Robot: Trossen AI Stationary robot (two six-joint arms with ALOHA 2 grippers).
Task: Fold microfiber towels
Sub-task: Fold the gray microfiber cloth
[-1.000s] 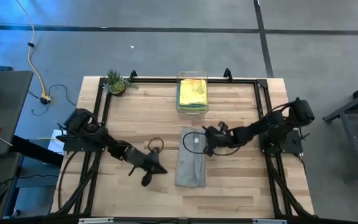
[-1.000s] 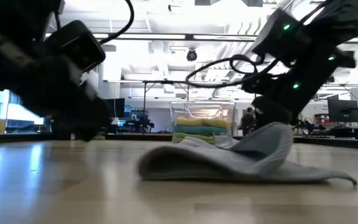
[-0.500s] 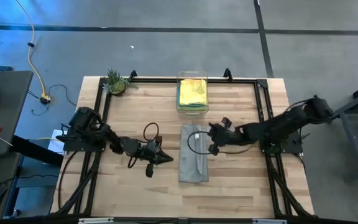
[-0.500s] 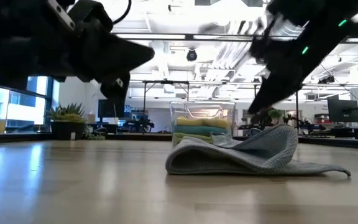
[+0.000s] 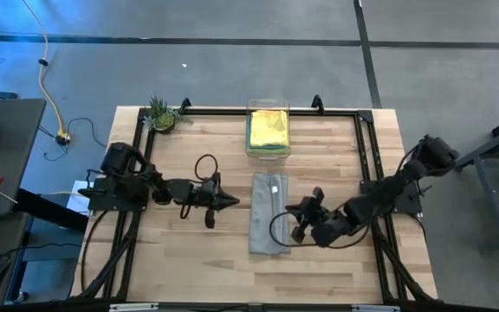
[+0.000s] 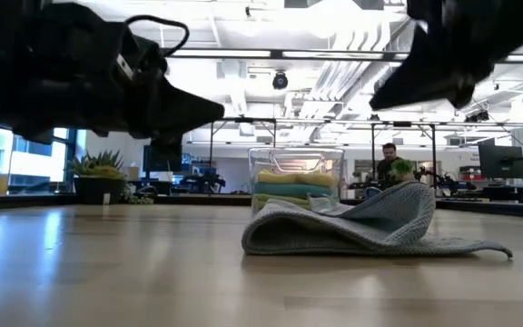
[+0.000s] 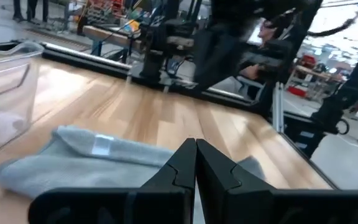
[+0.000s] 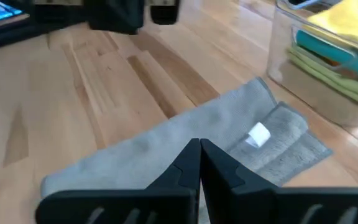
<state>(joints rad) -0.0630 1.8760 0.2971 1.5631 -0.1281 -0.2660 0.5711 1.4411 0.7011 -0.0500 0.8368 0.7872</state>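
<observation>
A grey microfiber towel [image 5: 267,217] lies folded in a long strip on the table's middle, a soft hump at one side [image 6: 398,204]; its white tag [image 8: 258,134] faces up. My left gripper [image 5: 230,201] is shut and empty, hovering left of the towel [image 7: 104,155]. My right gripper [image 5: 289,211] is shut and empty, raised above the towel's right edge [image 8: 185,143]. Yellow, teal and lime towels lie stacked in a clear bin [image 5: 268,130]. An orange towel's edge shows between the teal and lime ones.
The clear bin [image 6: 296,182] stands at the table's far middle, just beyond the towel's far end. A small potted plant [image 5: 161,114] sits at the far left corner. Black frame rails [image 5: 366,147] run along the table's sides. Bare wood lies near the front edge.
My right gripper has risen off the grey towel and swung toward the table's near edge. My left gripper has gone toward the far edge and the towel. The towel's left fold has drawn in toward the right, and the strip now lies straighter.
</observation>
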